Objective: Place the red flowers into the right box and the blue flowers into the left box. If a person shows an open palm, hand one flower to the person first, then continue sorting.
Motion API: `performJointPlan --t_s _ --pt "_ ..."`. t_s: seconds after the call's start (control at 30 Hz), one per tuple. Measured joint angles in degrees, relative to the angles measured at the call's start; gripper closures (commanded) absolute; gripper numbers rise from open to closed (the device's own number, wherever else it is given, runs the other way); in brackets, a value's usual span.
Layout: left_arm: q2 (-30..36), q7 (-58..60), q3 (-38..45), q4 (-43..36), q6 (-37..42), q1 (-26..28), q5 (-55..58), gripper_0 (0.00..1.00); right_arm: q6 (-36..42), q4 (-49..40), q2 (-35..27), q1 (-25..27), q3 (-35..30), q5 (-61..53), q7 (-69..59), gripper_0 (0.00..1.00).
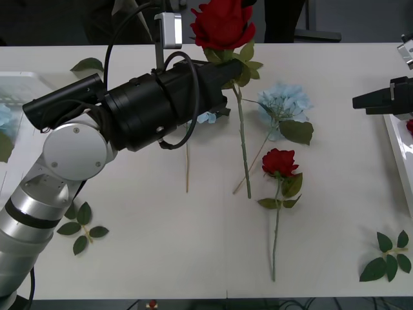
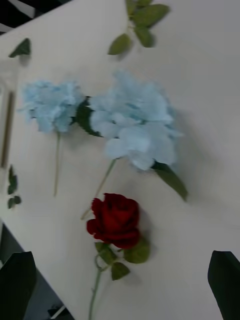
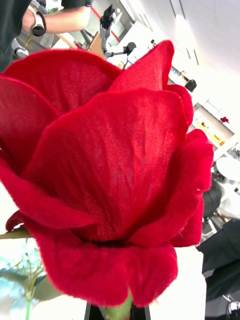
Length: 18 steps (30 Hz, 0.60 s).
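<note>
Rose [image 1: 222, 24] clamped just under the bloom in left hand [image 1: 227, 70], raised at worktop's [image 1: 161, 252] far edge. Keep stem vertical, carry slowly. Right hand [image 2: 120, 285] open, empty, by the right box.

White table [image 1: 161, 252]: plain matte top, evenly lit, soft shadows. Far edge meets a dark backdrop [image 1: 51, 22] with grey floor [image 1: 361, 19] beyond.

Loose green leaf sprigs [image 1: 80, 227]: scattered on the tabletop, one near the front left, another [image 1: 389, 257] at the front right, a single leaf [image 1: 87, 64] near the far left edge.

Room in the left wrist view: pale ceiling or wall [image 3: 210, 35], brightly lit; white shelving [image 3: 212, 125] with small items; dark equipment on stands [image 3: 107, 25].
</note>
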Motion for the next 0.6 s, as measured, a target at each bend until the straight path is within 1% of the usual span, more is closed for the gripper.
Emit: performJointPlan --t_s 0.1,0.2,0.3,0.43,0.6 --pt "-1.67 0.0 -0.42 1.69 -1.14 -1.13 -0.07 1.0 1.5 -0.02 1.66 0.23 0.14 -5.18 2.06 0.0" --pt "-3.75 0.0 -0.41 3.57 -1.47 -2.25 -0.35 1.0 1.45 -0.87 2.78 1.87 0.27 -9.5 5.14 0.0" --pt "-5.55 0.0 -0.41 5.45 -1.47 -3.57 -1.82 1.0 1.37 -2.7 3.83 4.39 -0.54 -10.0 8.39 0.0" --pt "-7.39 0.0 -0.4 7.3 -1.49 -5.0 -1.95 1.0 1.38 -4.06 5.25 7.2 -2.77 -10.0 9.33 0.0" --pt "-8.62 0.0 -0.4 7.91 -1.5 -5.31 -3.2 1.0 1.38 -4.31 5.42 7.97 -2.98 -10.01 9.76 0.0"
